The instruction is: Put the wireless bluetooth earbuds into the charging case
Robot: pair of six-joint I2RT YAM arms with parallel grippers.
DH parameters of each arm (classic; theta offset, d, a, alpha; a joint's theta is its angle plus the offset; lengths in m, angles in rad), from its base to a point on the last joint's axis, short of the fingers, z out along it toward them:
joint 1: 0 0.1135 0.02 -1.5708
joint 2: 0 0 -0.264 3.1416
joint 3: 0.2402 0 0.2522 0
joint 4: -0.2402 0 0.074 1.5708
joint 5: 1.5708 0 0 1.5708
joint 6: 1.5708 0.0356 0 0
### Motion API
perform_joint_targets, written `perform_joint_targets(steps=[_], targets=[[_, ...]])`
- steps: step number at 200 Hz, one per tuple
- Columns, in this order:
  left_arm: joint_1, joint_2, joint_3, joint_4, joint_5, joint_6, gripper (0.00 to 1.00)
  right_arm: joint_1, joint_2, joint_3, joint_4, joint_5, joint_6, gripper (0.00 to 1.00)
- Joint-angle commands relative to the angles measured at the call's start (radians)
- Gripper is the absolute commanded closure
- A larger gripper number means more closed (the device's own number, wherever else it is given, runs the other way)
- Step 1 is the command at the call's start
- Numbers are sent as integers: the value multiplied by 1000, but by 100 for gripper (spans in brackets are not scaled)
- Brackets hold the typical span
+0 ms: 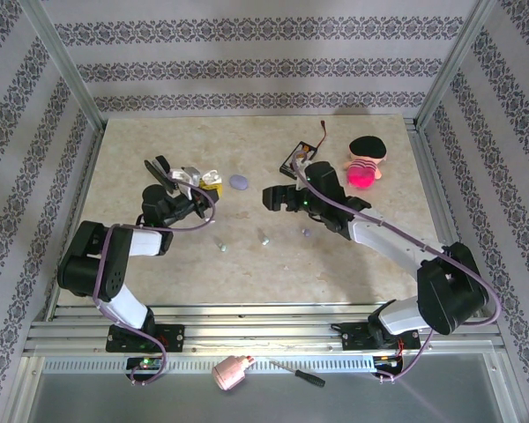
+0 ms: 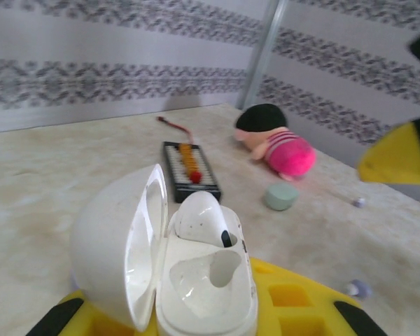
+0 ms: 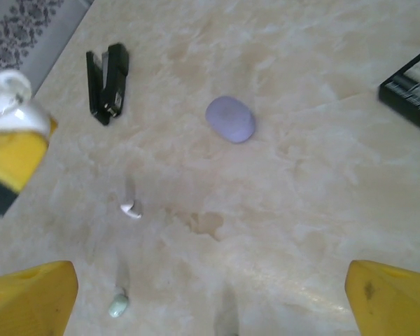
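My left gripper (image 2: 196, 316) is shut on the charging case (image 2: 196, 273), a white hinged shell with its lid open to the left. One white earbud (image 2: 199, 218) sits in the far socket; the near socket is empty. From above, the case (image 1: 194, 179) is held off the table at the left. A white earbud (image 3: 131, 208) and a mint-green one (image 3: 118, 305) lie loose on the table. My right gripper (image 3: 210, 308) hangs open over bare table to their right, nothing between its yellow fingers (image 3: 31, 297).
A lavender oval shell (image 3: 229, 119) lies mid-table and a mint-green one (image 2: 280, 197) lies near the plush doll (image 1: 366, 163). A black battery holder (image 1: 297, 161) and a black stapler (image 3: 106, 82) lie at the back. Two tiny lavender bits (image 2: 359, 288) lie on the right.
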Motion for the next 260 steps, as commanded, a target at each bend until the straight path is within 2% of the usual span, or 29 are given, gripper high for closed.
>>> perform_joint_targets(steps=[1,29,59,96,124,155,192,253,260], targets=[[52,-29,29,-55,-32,37,100,43,52,17,-18,-10,-66,4],[114,-23,54,-110,-49,43,100,113,151,83,-57,21,-142,6],[170,-29,81,-190,-133,41,100,188,287,187,-62,32,-217,9],[193,-99,85,-309,-201,117,100,272,468,348,-85,50,-276,19],[247,-139,55,-345,-255,103,100,310,587,464,-101,68,-305,27],[303,-148,26,-328,-287,46,100,322,697,577,-115,94,-312,34],[318,-143,15,-327,-308,29,100,321,794,674,-111,126,-281,45],[321,-141,10,-313,-301,22,100,321,912,805,-171,139,-279,50],[321,-140,8,-311,-300,23,100,321,921,812,-179,138,-281,53]])
